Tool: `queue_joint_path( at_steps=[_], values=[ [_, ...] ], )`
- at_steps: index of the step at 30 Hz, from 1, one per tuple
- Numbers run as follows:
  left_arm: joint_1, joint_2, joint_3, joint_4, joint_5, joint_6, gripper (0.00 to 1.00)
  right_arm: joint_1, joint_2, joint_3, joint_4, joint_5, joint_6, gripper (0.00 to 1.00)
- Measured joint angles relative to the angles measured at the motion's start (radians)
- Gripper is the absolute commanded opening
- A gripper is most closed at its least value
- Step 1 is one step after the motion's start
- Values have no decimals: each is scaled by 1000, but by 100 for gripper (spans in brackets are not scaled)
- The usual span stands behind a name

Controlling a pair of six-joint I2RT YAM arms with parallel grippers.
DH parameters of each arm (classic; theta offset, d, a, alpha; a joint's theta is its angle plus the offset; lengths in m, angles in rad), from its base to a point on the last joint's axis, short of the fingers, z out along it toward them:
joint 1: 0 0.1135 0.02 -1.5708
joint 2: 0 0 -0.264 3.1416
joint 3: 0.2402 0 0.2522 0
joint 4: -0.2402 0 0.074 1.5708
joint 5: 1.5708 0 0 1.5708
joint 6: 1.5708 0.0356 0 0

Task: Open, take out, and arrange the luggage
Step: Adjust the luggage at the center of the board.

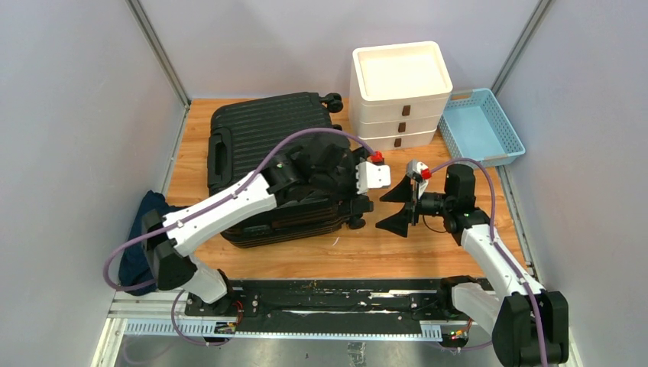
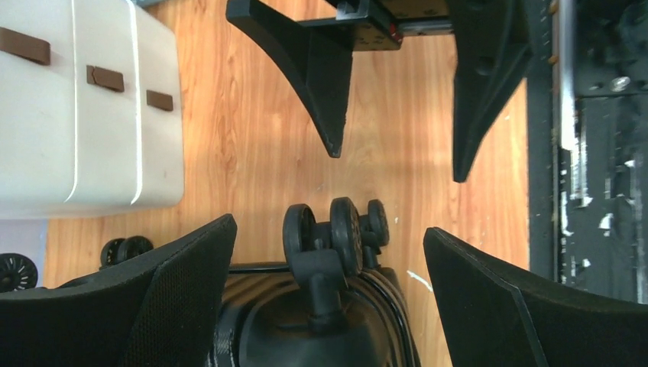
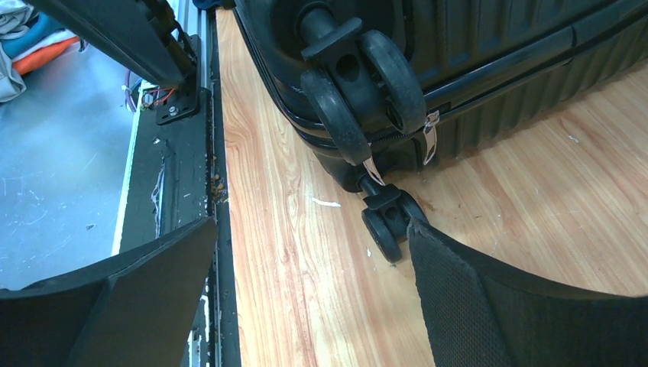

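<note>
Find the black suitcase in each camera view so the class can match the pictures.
Top view: the suitcase lies left of centre on the table.
Left wrist: bottom centre, partly cut off.
Right wrist: top right.
Shared landmark: its near corner wheels.

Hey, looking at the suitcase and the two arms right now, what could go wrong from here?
The zipper pulls hang right beside the wheels of the luggage, so the open right jaws, close to the lower wheel, may catch a wheel instead. The left jaws, also open, face them at that same corner, so the two might collide.
</note>
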State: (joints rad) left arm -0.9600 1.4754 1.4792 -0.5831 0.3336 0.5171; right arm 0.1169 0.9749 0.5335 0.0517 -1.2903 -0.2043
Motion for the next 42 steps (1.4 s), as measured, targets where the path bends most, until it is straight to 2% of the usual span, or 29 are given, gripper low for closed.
queue_joint_path(
  at_steps=[6,12,18,24,28,40,42],
  values=[
    [-44,106,48,-44,-174,39,94,0,0,-9,2,-5,-18,100],
    [-43,159,82,-74,-260,53,92,0,0,-9,-14,-19,-44,100],
    [-43,162,114,-95,-273,43,96,0,0,-9,-24,-21,-50,100],
    [-43,201,234,-146,-299,-26,100,0,0,-8,-30,-28,-49,100],
    [-43,232,276,-174,-304,-63,98,0,-6,-7,-39,-27,-49,100],
    [-43,283,272,-229,-293,-92,93,0,-16,-5,-84,-26,-57,100],
    [-43,283,269,-230,-293,-92,89,0,-14,-5,-85,-26,-59,100]
  ],
)
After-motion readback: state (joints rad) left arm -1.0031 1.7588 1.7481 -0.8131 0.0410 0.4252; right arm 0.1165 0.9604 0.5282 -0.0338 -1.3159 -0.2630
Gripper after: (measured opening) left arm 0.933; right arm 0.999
